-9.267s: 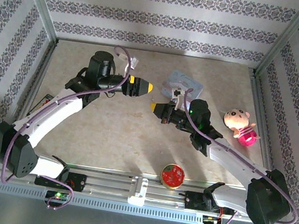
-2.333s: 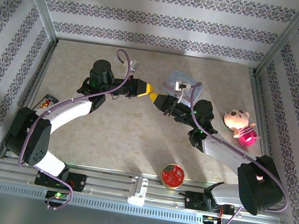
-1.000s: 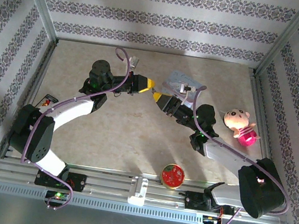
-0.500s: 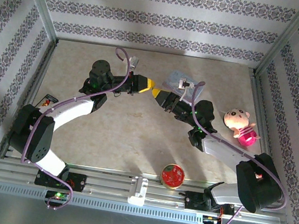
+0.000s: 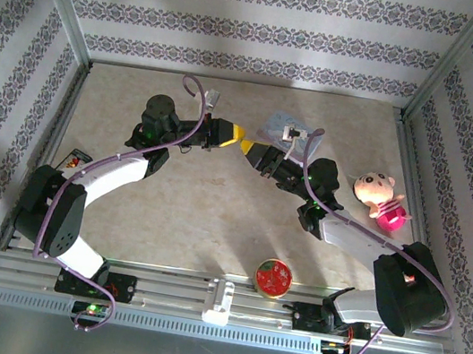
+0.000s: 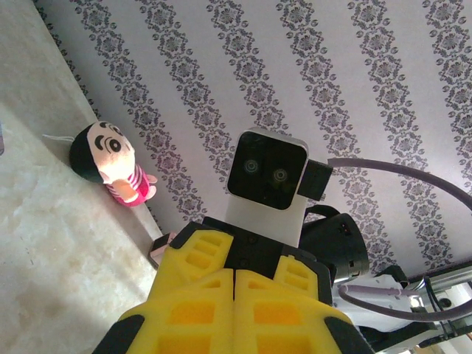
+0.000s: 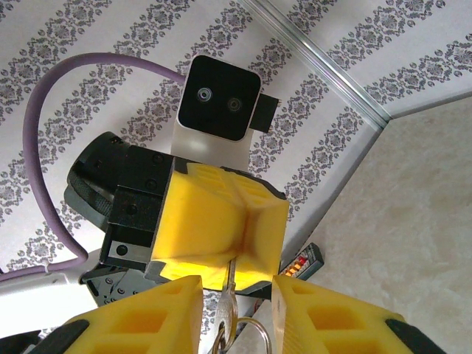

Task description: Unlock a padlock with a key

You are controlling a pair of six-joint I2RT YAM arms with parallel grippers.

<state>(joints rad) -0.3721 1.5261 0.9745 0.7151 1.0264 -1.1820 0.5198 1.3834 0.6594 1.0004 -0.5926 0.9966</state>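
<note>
Top view. Left gripper [image 5: 237, 132] and right gripper [image 5: 247, 147] meet tip to tip above the far half of the table [image 5: 194, 215], about mid-width. They are just beside the near-left corner of a pastel tin [image 5: 279, 126], which the right arm partly covers. Anything between the yellow tips is too small to make out, and neither gripper's state can be read from here. Doll [image 5: 378, 199] by the right edge. Red tin [image 5: 273, 277] at the near edge, right of middle. Small dark gadget [image 5: 76, 158] at the left edge.

Left wrist view. Left gripper [image 6: 234, 295]: fingers [image 6: 192, 310] pressed together along a straight seam, no gap showing. Whatever they may pinch is hidden. Straight beyond them is the right wrist camera [image 6: 265, 175], face on. The doll [image 6: 110, 164] lies on the table at the wall.

Right wrist view. Right gripper [image 7: 237, 295]: fingers narrowly apart, cut off by the lower frame edge. Key [image 7: 229, 284] stands in that gap, nearer one finger, seen thin-side on. Its long axis runs along the fingers' reach, slightly tilted, with the blade tip pointing away from the camera. The tip meets the near end of the left gripper [image 7: 225, 225], whose yellow pads read as one closed block. A ring [image 7: 249, 330] hangs at the key's head end, partly cut by the frame edge. The head itself is hard to make out, so I cannot tell whether the fingers actually clamp the key. The left wrist camera [image 7: 220, 98] sits above the block.
</note>
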